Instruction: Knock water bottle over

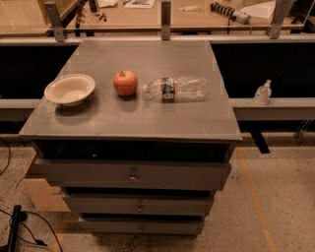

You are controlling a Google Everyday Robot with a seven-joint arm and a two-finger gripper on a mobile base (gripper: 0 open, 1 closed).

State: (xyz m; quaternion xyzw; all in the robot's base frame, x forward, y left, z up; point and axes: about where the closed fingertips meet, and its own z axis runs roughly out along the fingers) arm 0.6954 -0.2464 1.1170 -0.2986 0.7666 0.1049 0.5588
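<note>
The water bottle (174,89) is a clear ribbed plastic bottle with a dark red-and-white label band. It lies on its side on the grey cabinet top (133,120), its cap end pointing left toward a red apple (125,82). The gripper and the arm are out of the camera view.
A cream bowl (70,89) sits at the left of the cabinet top. A small whitish pump-top bottle (262,92) stands on the ledge to the right. Drawers with knobs (133,178) face front. A wooden workbench (147,12) with tools lies behind the rail.
</note>
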